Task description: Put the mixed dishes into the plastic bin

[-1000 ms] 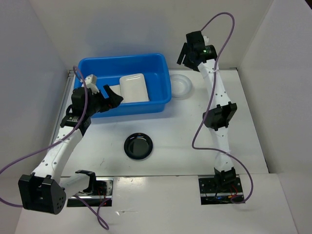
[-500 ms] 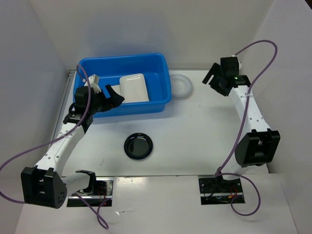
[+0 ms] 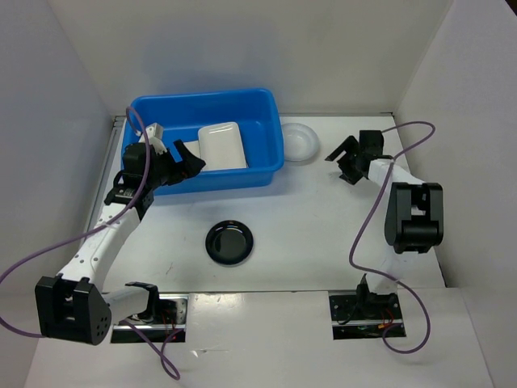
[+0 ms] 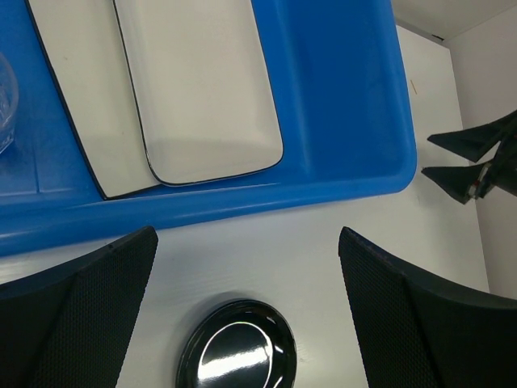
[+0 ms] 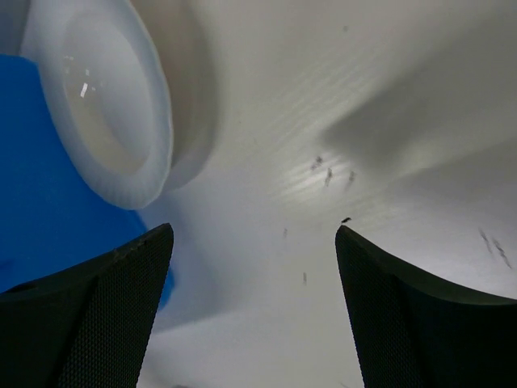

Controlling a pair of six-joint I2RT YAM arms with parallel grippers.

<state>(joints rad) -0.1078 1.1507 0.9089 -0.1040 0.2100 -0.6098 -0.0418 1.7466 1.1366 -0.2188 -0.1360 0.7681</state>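
The blue plastic bin (image 3: 202, 98) stands at the back left. In it lie the rounded pale plate (image 3: 222, 145), on top of the white square plate with a dark rim (image 4: 73, 121), and the clear cup (image 4: 4, 89). The black saucer (image 3: 229, 242) sits on the table in front of the bin and shows between my left fingers in the left wrist view (image 4: 237, 356). The white bowl (image 3: 297, 141) sits just right of the bin. My left gripper (image 3: 191, 158) is open and empty over the bin's near wall. My right gripper (image 3: 340, 162) is open and empty, low, right of the bowl (image 5: 105, 105).
White walls close in the table on the left, back and right. The right arm's elbow (image 3: 412, 214) and purple cable (image 3: 363, 234) lie over the table's right side. The bin's near wall (image 4: 242, 198) runs between my left gripper and the plates.
My right arm has swung from high up at the back toward the front and down to the table beside the bowl. My left arm has barely moved.
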